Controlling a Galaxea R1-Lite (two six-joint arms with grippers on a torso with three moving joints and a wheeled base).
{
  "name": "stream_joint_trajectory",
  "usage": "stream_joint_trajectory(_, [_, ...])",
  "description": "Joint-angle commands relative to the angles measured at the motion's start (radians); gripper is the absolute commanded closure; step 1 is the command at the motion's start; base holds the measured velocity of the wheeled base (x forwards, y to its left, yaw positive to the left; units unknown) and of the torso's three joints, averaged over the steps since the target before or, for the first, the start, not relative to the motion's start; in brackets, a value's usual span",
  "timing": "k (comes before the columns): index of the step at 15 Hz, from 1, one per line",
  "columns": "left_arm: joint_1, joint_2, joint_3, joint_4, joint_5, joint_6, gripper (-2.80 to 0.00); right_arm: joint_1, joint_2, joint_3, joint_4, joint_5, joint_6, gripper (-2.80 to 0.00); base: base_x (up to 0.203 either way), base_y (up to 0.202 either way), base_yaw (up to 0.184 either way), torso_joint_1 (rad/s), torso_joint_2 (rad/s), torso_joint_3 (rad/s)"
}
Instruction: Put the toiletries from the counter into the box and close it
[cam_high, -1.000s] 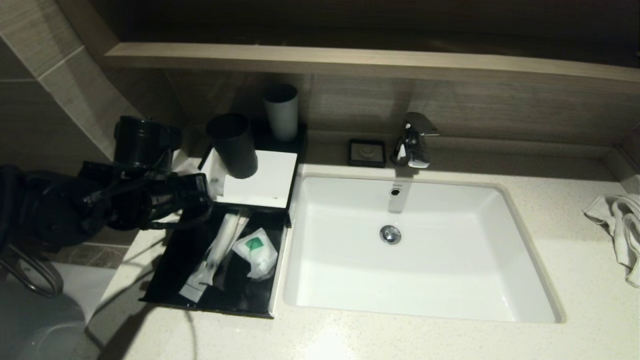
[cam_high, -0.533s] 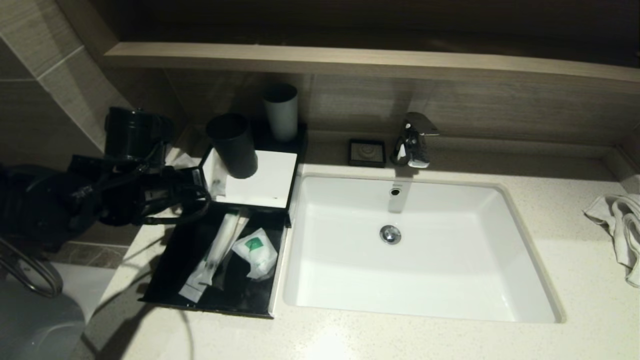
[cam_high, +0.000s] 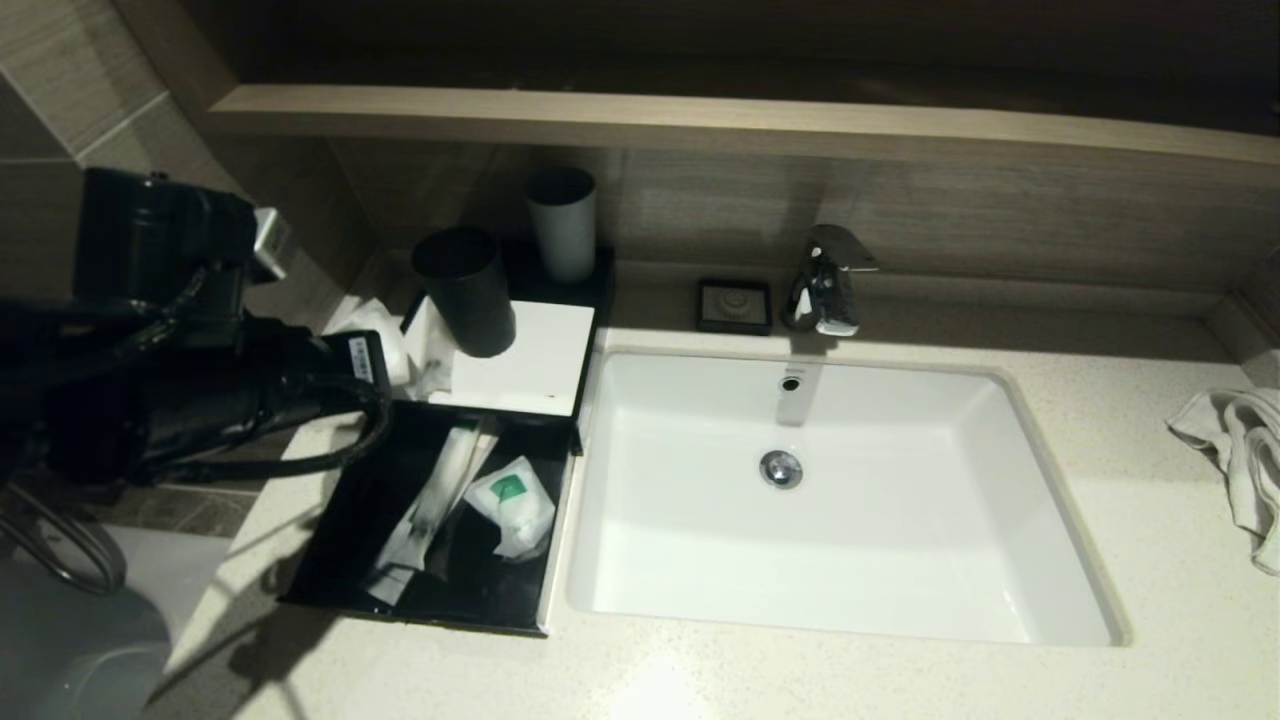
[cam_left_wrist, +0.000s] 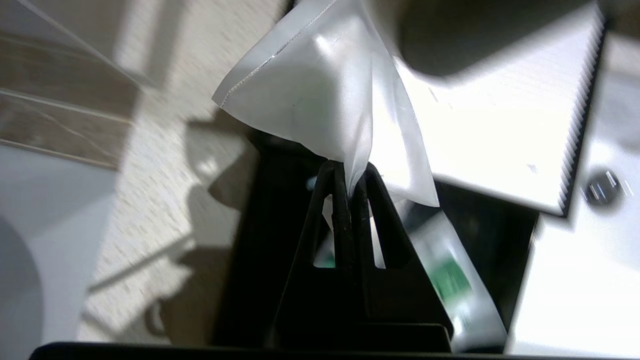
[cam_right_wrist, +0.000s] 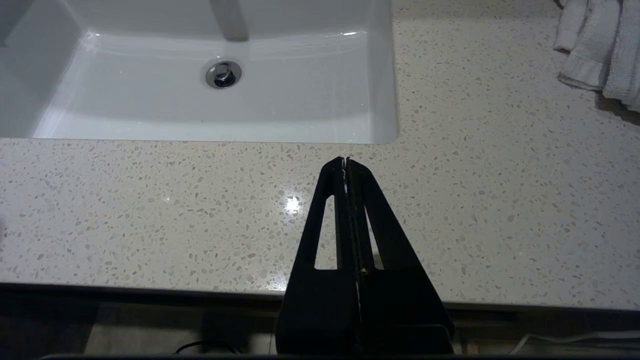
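Observation:
An open black box (cam_high: 345, 545) stands left of the sink, its white lid (cam_high: 530, 365) lying back behind it. A long white packet (cam_high: 435, 500) and a green-marked packet (cam_high: 515, 505) lie inside. My left gripper (cam_left_wrist: 350, 175) is shut on a corner of a white plastic packet (cam_left_wrist: 320, 100) and holds it above the box's far left corner. In the head view the packet (cam_high: 378, 328) shows just beyond the left gripper (cam_high: 392, 362). My right gripper (cam_right_wrist: 346, 161) is shut and empty over the counter's front edge, out of the head view.
A dark cup (cam_high: 465, 290) stands on the lid and a grey cup (cam_high: 562, 225) behind it. The white sink (cam_high: 1010, 400) with faucet (cam_high: 825, 280) fills the middle. A soap dish (cam_high: 735, 305) sits at the back. A towel (cam_high: 1235, 450) lies far right.
My left arm has drawn back to the left and risen, lifting the white packet off the counter beside the lid. The things in the box have not moved.

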Motion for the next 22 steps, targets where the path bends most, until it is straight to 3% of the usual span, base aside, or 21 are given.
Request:
stream_joint_trajectory(1, [-0.085,-0.087,0.069,0.042,-0.036,-0.002,0.0,0.0,0.0,0.0,0.0,-0.001,0.0,0.0,0.0,0.0,0.0,0.0,0.0,0.0])
stream_joint_trajectory(6, [-0.236,-0.088,0.213,0.042,-0.036,0.001,0.0,0.0,0.0,0.0,0.0,0.0,0.0,0.0,0.0,0.0,0.0,0.0,0.0,0.0])
stream_joint_trajectory(15, [-0.246,0.054,0.277,-0.023,-0.028,0.001,0.0,0.0,0.0,0.0,0.0,0.001,0.0,0.0,0.0,0.0,0.0,0.0,0.0,0.0])
stream_joint_trajectory(16, [-0.249,0.068,0.277,-0.032,-0.025,0.0,-2.8,0.0,0.0,0.0,0.0,0.001,0.0,0.0,0.0,0.0,0.0,0.0,0.0,0.0])
stream_joint_trajectory(22, [-0.254,0.076,0.242,-0.077,0.006,-0.002,-2.8,0.0,0.0,0.0,0.0,0.001,0.0,0.0,0.0,0.0,0.0,0.0,0.0,0.0])
